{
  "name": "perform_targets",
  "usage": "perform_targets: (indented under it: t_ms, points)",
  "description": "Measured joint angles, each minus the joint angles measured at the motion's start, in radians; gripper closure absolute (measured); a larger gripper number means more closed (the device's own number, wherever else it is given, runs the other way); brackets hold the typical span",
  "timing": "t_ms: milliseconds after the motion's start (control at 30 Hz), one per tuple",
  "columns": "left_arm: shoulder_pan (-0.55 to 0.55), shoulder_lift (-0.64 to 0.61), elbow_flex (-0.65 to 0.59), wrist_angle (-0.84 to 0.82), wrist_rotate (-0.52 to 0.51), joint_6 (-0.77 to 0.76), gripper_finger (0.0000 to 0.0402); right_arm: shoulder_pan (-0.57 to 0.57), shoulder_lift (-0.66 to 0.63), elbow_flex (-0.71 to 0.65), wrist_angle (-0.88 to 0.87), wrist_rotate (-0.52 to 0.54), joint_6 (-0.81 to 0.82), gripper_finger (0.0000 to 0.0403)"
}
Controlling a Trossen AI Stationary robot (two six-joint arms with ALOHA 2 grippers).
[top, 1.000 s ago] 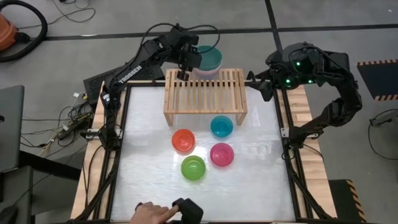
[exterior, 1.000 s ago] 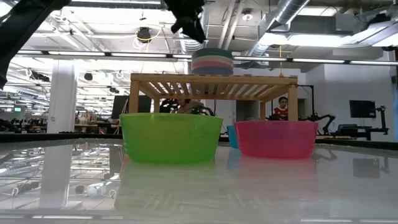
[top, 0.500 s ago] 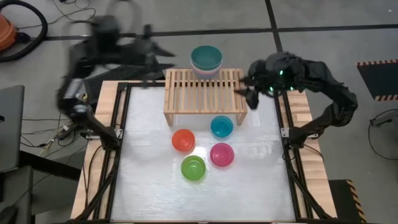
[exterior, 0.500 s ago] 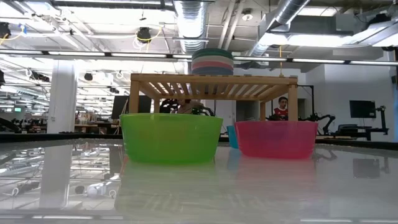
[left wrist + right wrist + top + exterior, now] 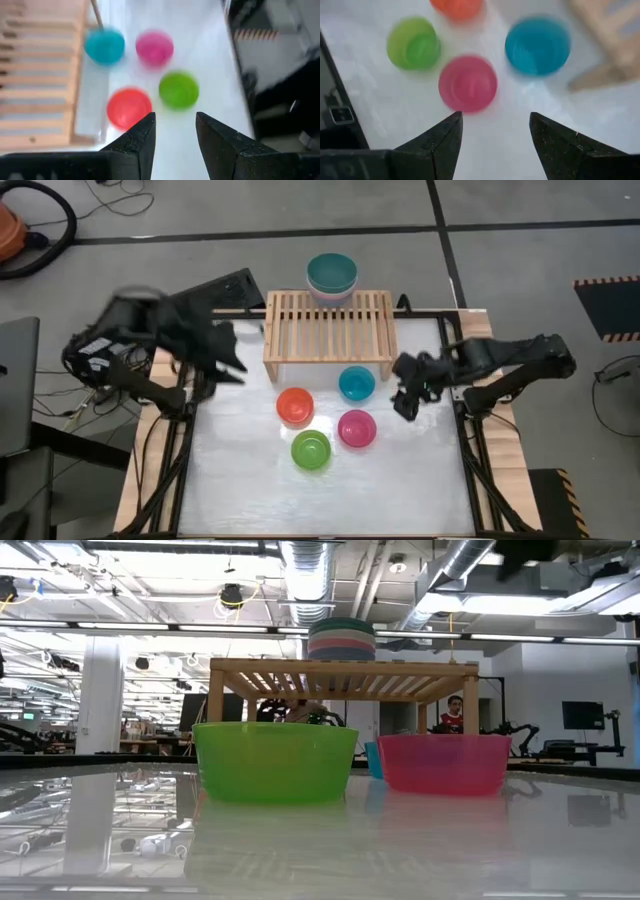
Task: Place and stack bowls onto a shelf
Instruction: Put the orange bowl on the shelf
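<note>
The wooden shelf [image 5: 328,328] stands at the table's far side, and a stack of larger bowls [image 5: 331,278] with a teal one on top rests on its far edge. Four small bowls sit on the table in front of it: red [image 5: 294,406], cyan [image 5: 356,383], magenta [image 5: 356,428] and lime green [image 5: 310,450]. My left gripper [image 5: 225,360] hovers open over the table's left edge, left of the red bowl [image 5: 128,106]. My right gripper [image 5: 407,402] hovers open right of the magenta bowl [image 5: 467,83], above the table.
Black frame rails [image 5: 190,430] run along the table's left and right edges. Open tabletop lies near the front edge [image 5: 330,500]. In the low view the green bowl [image 5: 274,760] and magenta bowl [image 5: 443,762] stand in front of the shelf [image 5: 342,677].
My left arm has swung away from the bowl stack on the shelf, out to the left and then down toward the table's left edge. My right arm has come from beyond the far right corner toward the near side, over the table beside the magenta bowl. The bowls have stayed put.
</note>
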Motion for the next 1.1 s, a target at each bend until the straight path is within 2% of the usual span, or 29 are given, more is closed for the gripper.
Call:
perform_targets:
  t_ms: [133, 233, 467, 600, 733, 933, 1100]
  points:
    - [-0.122, -0.03, -0.262, 0.136, -0.098, 0.003, 0.0278, 0.098, -0.035, -0.114, 0.011, 0.021, 0.145, 0.0148]
    - [-0.183, -0.032, -0.441, 0.285, -0.135, 0.034, 0.0278, 0.161, -0.052, -0.176, 0.012, 0.061, 0.227, 0.0148]
    - [-0.218, 0.009, -0.726, 0.554, -0.177, 0.247, 0.0278, 0.229, -0.077, -0.236, 0.017, 0.104, 0.338, 0.0148]
    - [-0.194, 0.052, -0.816, 0.686, -0.207, 0.299, 0.0278, 0.239, -0.082, -0.243, 0.025, 0.104, 0.342, 0.0148]
    - [-0.171, 0.123, -0.862, 0.784, -0.132, 0.323, 0.0278, 0.244, -0.082, -0.244, 0.037, 0.104, 0.342, 0.0148]
    - [-0.16, 0.274, -0.881, 0.843, -0.133, 0.392, 0.0278, 0.251, -0.081, -0.244, 0.04, 0.102, 0.339, 0.0148]
    - [-0.131, 0.376, -0.88, 0.861, -0.121, 0.378, 0.0278, 0.251, -0.082, -0.244, 0.039, 0.102, 0.333, 0.0148]
